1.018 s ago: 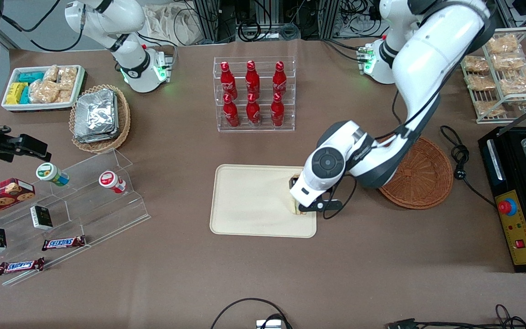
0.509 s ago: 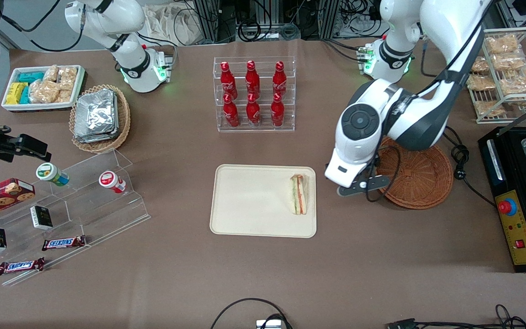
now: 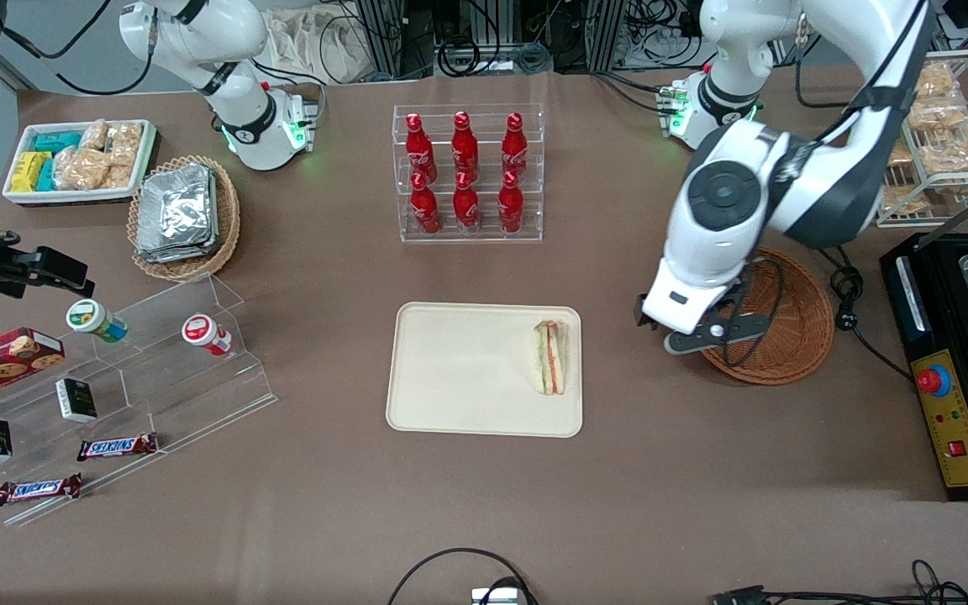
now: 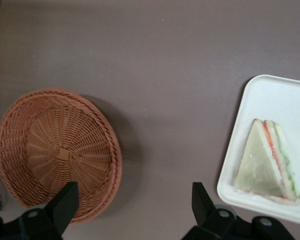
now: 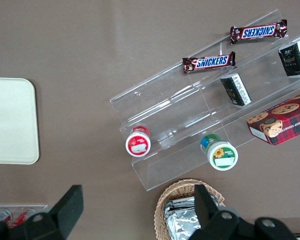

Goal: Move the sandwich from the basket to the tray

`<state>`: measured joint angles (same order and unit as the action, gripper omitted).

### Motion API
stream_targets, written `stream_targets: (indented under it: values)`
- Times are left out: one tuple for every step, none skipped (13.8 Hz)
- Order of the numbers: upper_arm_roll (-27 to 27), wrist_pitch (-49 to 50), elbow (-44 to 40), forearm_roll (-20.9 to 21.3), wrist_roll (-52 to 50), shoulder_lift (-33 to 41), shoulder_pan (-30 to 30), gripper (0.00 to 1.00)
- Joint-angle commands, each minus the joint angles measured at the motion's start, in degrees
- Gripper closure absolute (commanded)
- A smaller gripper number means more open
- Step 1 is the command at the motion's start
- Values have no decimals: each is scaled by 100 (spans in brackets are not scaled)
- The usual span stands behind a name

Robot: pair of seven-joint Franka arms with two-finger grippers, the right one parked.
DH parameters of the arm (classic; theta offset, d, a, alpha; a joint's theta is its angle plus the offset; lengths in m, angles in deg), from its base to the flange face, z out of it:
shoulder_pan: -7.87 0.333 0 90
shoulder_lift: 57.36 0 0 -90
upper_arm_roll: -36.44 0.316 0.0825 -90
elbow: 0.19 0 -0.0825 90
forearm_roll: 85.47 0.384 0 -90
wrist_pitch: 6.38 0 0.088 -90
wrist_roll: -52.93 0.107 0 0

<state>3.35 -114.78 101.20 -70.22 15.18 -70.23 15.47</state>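
Lying just inside the cream rectangular tray's (image 3: 450, 370) edge — the clear-wrapped triangular wedge sandwich (image 3: 549, 357) could be knocked off; gripper (image 3: 679, 329), jaws apart, hangs above the reddish-brown wicker basket's (image 3: 786, 328) rim.

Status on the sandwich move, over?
Claw open, empty, above bare table between basket and tray. Sandwich lying on tray, at the edge nearest the basket. Basket empty. Nothing in the way.

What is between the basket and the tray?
Only bare brown table lies between the basket and the tray, seen from the wrist view; the open gripper hovers above.
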Motion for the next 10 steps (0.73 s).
stream_targets:
  values:
    - [1238,-51,250,-792,1694,662,-310,0]
    - [1722,-24,241,-1003,2214,777,-547,0]
    - [2135,37,215,-1162,2602,891,-706,0]
    - [2418,159,128,-1320,2815,944,-856,0]
    - [2630,422,-56,-1400,2878,954,-927,0]
    - [2719,563,-206,-1410,2887,927,-980,0]
    - [2763,608,-277,-1384,2861,919,-1033,0]
    - [2764,617,-312,-1366,2843,927,-1033,0]
    - [2764,609,-339,-1366,2826,910,-998,0]
    - [2764,617,-391,-1357,2826,901,-954,0]
